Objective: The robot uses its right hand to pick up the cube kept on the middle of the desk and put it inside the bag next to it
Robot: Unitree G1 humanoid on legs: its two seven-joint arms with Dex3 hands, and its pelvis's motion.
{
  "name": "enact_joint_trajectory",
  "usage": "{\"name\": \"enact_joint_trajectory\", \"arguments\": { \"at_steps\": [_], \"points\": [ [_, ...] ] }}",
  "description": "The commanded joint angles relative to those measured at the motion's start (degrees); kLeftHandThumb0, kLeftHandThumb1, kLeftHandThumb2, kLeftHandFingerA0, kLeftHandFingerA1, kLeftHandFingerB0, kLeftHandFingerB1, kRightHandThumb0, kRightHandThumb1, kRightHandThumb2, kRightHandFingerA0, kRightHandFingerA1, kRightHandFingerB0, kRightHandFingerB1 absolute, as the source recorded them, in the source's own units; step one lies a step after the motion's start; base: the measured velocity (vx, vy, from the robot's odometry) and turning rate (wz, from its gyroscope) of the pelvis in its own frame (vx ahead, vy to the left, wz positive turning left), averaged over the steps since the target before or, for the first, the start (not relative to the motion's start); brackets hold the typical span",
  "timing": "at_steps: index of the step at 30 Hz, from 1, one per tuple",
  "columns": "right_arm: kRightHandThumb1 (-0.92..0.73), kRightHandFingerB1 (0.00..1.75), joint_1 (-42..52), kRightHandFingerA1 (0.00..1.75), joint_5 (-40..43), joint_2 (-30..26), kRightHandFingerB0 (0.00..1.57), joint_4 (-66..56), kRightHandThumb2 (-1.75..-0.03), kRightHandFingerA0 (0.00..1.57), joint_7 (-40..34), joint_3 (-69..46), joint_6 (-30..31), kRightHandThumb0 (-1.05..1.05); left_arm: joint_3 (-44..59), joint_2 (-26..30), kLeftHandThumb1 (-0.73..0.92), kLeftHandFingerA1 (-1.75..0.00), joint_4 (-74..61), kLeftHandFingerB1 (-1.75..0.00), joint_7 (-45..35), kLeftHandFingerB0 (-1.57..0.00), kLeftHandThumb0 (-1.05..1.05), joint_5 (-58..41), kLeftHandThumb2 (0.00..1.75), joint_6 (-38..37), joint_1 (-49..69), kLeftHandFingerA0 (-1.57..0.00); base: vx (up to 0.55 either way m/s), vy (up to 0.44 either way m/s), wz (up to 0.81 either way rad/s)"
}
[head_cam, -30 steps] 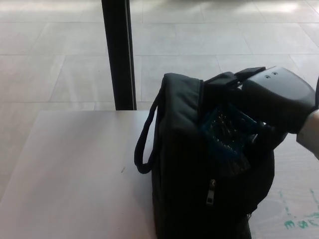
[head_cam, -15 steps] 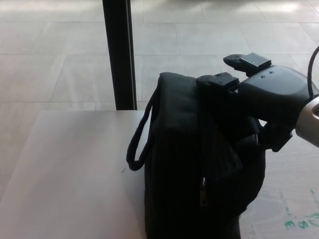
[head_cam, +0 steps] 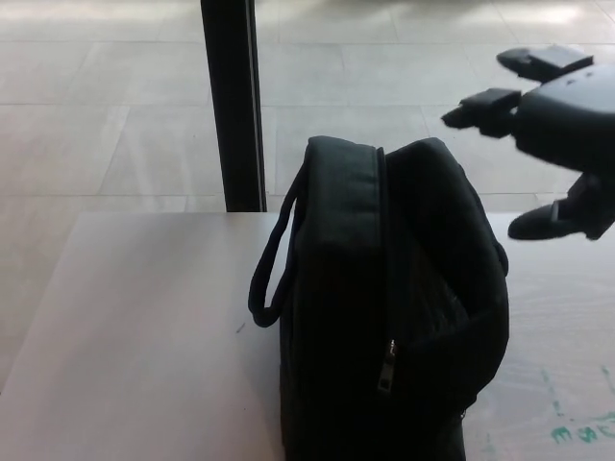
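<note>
A black zip bag (head_cam: pixel 384 307) stands upright on the pale desk (head_cam: pixel 135 327), its carry handle (head_cam: pixel 274 259) looping out on the left side. The cube does not show anywhere in the head view. My right hand (head_cam: pixel 553 125) hovers up and to the right of the bag's top, clear of the fabric. Its fingers (head_cam: pixel 490 104) are spread apart and hold nothing. My left hand is out of the picture.
A black vertical post (head_cam: pixel 231 101) rises behind the desk's far edge, left of the bag. Beyond it lies a tiled floor (head_cam: pixel 115 106). Green scribbles (head_cam: pixel 581 427) mark the desk at the lower right.
My right hand held the blue cube at the bag's opening, then let it go inside and rose up and to the right, fingers spread. The bag has shifted and settled slightly.
</note>
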Motion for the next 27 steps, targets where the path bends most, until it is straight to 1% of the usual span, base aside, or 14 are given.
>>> {"name": "enact_joint_trajectory", "arguments": {
  "at_steps": [1, 3, 6, 7, 9, 11, 12, 14, 15, 20, 21, 23, 26, 27],
  "points": [
    [-0.5, 0.44, 1.8, 0.48, 9.6, 0.7, 0.24, -3.3, -0.84, 0.08, 0.5, -12.6, 7.9, -0.68, 1.1, 0.6, 0.63, -0.54, -0.1, -0.48, -0.4, -0.47, -0.47, -0.8, 0.58, 1.6, 0.7, -0.34, 0.0, 0.0, 0.0],
    [-0.51, 0.46, 5.7, 0.5, 12.3, 0.8, 0.27, -6.5, -0.85, 0.15, -1.1, -20.9, 9.7, -0.64, 0.2, 0.9, 0.48, -0.59, 0.6, -0.57, -0.7, -0.39, -0.56, 0.2, 0.87, -0.5, 0.9, -0.3, 0.0, 0.0, 0.0],
    [-0.63, 0.36, 10.3, 0.47, 14.6, 1.8, 0.42, -8.6, -0.58, 0.33, -2.4, -28.7, 10.7, -0.5, 0.8, 0.8, 0.47, -0.58, 0.0, -0.6, -0.8, -0.42, -0.5, -0.4, 0.89, -0.7, 1.7, -0.28, 0.0, 0.0, 0.0],
    [-0.62, 0.37, 12.1, 0.46, 15.3, 2.5, 0.43, -9.2, -0.58, 0.34, -2.6, -31.5, 11.8, -0.49, 1.1, 0.6, 0.65, -0.54, -0.2, -0.48, -0.6, -0.46, -0.47, -0.6, 0.59, -0.4, 1.9, -0.34, 0.0, 0.0, 0.0],
    [-0.64, 0.4, 16.3, 0.46, 16.9, 3.3, 0.42, -10.0, -0.6, 0.38, -2.6, -37.0, 12.1, -0.46, 1.5, 0.4, 0.65, -0.54, -0.5, -0.49, -0.1, -0.48, -0.44, -0.9, 0.58, 0.6, 2.0, -0.36, 0.0, 0.0, 0.0],
    [-0.63, 0.39, 19.3, 0.45, 17.8, 3.8, 0.4, -10.1, -0.59, 0.38, -2.8, -40.4, 11.8, -0.45, 1.3, 0.4, 0.47, -0.59, -0.3, -0.61, 0.0, -0.43, -0.47, -0.7, 0.88, 0.7, 1.7, -0.29, 0.0, 0.0, 0.0],
    [-0.48, 0.5, 22.8, 0.57, 17.3, 4.7, 0.31, -9.5, -0.84, 0.38, -4.3, -43.6, 11.2, -0.52, 0.7, 0.7, 0.67, -0.52, -0.2, -0.48, -0.1, -0.46, -0.48, -0.1, 0.58, -0.2, 1.5, -0.35, 0.0, 0.0, 0.0],
    [-0.45, 0.5, 29.4, 0.59, 17.8, 6.7, 0.31, -6.8, -0.82, 0.4, -7.7, -49.5, 7.8, -0.42, 0.9, 0.5, 0.64, -0.53, 0.5, -0.48, -0.3, -0.46, -0.48, -0.4, 0.58, -0.3, 1.2, -0.34, 0.0, 0.0, 0.0],
    [-0.62, 0.38, 31.8, 0.47, 18.1, 8.0, 0.43, -5.1, -0.57, 0.46, -9.3, -52.0, 7.1, -0.39, 1.0, 0.4, 0.64, -0.54, 0.6, -0.49, -0.4, -0.47, -0.47, -0.6, 0.58, -0.2, 1.1, -0.34, 0.0, 0.0, 0.0],
    [-0.61, 0.41, 40.5, 0.54, 19.0, 11.8, 0.45, 4.3, -0.57, 0.53, -18.0, -59.3, 1.0, -0.39, 1.6, -0.1, 0.63, -0.54, 0.0, -0.48, 0.3, -0.51, -0.44, -1.1, 0.58, 1.0, 1.9, -0.38, 0.0, 0.0, 0.0],
    [-0.51, 0.5, 42.2, 0.6, 19.2, 12.4, 0.36, 6.1, -0.82, 0.45, -19.3, -60.2, -0.3, -0.5, 1.7, -0.1, 0.63, -0.55, -0.1, -0.49, 0.5, -0.51, -0.44, -1.2, 0.58, 1.2, 1.9, -0.38, 0.0, 0.0, 0.0],
    [-0.64, 0.38, 47.8, 0.51, 21.0, 15.9, 0.37, 13.3, -0.59, 0.48, -25.2, -64.9, -4.9, -0.48, 2.2, -0.4, 0.45, -0.59, 0.2, -0.61, 0.7, -0.43, -0.45, -1.7, 0.87, 2.5, 1.3, -0.3, 0.0, 0.0, 0.0],
    [-0.67, 0.35, 49.3, 0.45, 17.6, 16.6, 0.38, 16.4, -0.6, 0.51, -31.5, -65.1, -3.9, -0.5, 1.3, -0.2, 0.47, -0.59, -0.1, -0.61, 0.6, -0.42, -0.48, -0.8, 0.88, 1.0, 1.4, -0.3, 0.0, 0.0, 0.0],
    [-0.68, 0.34, 50.1, 0.45, 16.7, 17.8, 0.36, 15.9, -0.6, 0.5, -33.0, -65.7, -2.1, -0.48, 1.4, -0.3, 0.65, -0.53, 0.4, -0.49, 0.6, -0.45, -0.45, -0.9, 0.59, 1.4, 1.1, -0.35, 0.0, 0.0, 0.0]
  ]
}}
